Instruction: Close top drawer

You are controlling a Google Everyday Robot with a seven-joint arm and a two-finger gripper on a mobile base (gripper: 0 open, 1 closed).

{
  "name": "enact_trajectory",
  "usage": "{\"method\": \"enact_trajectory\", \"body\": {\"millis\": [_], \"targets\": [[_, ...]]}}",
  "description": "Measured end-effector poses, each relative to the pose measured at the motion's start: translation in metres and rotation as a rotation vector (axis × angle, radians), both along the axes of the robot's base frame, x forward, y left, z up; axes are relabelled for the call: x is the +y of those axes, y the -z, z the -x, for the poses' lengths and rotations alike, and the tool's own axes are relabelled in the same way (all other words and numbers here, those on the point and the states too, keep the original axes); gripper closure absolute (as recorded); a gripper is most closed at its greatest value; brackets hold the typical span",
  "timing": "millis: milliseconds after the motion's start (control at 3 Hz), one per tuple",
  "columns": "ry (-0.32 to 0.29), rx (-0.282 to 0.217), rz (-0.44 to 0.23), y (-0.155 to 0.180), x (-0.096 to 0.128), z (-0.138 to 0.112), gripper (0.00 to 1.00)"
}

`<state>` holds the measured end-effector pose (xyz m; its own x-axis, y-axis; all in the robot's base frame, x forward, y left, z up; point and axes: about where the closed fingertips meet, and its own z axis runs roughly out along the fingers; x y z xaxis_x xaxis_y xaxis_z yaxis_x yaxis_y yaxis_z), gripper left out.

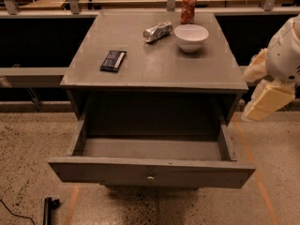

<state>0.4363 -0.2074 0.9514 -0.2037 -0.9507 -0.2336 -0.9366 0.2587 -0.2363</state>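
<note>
I'm looking down on the grey table [154,64] from its front side; it fills the middle of my view and stands on a speckled floor [28,139]. The top drawer [117,171] is pulled far out past the table's front edge, toward me. Its flat front panel sits level and its side walls run back under the tabletop.

The robot's white arm [286,55] comes in from the right, beyond the table's right edge. The cream-coloured pincer [260,90] hangs beside the front right corner, higher than the tabletop and apart from both table and drawer. I cannot tell whether the pincer is wide or narrow, and I see nothing held in it.

On the tabletop, a white bowl [191,36] sits upright near the back right corner. A red can [188,8] stands just behind it at the back edge. A dented silver can [157,31] lies on its side just left of the bowl. A dark flat packet [113,60] lies toward the left edge, about midway back.

A small metal knob [150,176] sits at the centre of the drawer's front panel.
</note>
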Motion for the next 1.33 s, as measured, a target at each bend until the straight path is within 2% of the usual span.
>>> {"method": "enact_trajectory", "body": {"millis": [667, 1000, 1333], "targets": [[-0.006, 0.032, -0.094, 0.109, 0.016, 0.015, 0.87], [-0.021, 0.027, -0.121, 0.162, 0.030, 0.017, 1.00], [-0.016, 0.002, -0.124, 0.168, 0.032, 0.013, 1.00]]}}
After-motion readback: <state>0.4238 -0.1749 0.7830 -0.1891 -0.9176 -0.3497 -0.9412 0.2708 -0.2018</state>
